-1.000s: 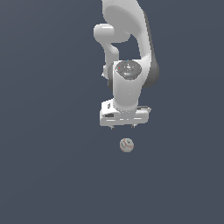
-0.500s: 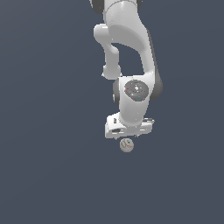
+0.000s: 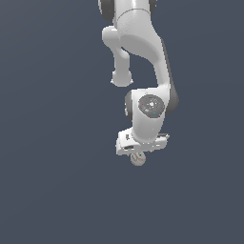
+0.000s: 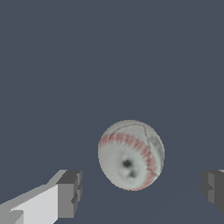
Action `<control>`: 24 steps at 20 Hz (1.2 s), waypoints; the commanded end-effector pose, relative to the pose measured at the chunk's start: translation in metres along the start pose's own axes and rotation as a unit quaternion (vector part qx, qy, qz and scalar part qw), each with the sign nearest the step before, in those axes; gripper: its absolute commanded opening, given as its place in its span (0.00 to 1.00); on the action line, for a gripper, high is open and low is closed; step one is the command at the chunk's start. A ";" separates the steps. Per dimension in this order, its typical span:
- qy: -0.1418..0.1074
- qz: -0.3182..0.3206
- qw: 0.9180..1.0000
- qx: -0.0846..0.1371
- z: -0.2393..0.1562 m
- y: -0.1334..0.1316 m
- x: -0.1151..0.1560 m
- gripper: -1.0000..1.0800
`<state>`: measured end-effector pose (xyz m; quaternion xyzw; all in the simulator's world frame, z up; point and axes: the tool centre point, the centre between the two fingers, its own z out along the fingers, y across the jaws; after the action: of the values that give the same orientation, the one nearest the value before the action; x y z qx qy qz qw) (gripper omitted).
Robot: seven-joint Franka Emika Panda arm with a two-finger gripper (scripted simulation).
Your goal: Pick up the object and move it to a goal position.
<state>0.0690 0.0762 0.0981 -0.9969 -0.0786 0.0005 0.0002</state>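
The off-white baseball [image 3: 138, 160] with red seams lies on the dark grey floor, partly hidden under the arm's hand in the exterior view. In the wrist view the baseball [image 4: 131, 155] sits between my two fingers, nearer the left one, with a gap on each side. My gripper [image 4: 141, 191] is open and still above the ball, not touching it. Both fingers are cut by the frame edge, the left one showing more. In the exterior view the gripper [image 3: 137, 156] is directly over the ball.
The white robot arm [image 3: 143, 57] reaches down from the top of the exterior view. The floor [image 3: 47, 190] is a plain dark grey surface with no other objects in view.
The arm has lowered steadily; the hand, which was above the ball a second ago, now sits closer above it. The ball has not moved.
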 end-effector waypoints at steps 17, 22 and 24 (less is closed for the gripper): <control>0.000 -0.001 1.000 0.000 0.050 0.000 0.001 0.96; 0.000 -0.001 1.000 0.000 0.050 0.000 0.001 0.00; 0.000 -0.001 1.000 0.000 0.050 0.000 0.001 0.00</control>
<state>0.0695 0.0762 0.0473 -0.9969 -0.0791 0.0008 0.0000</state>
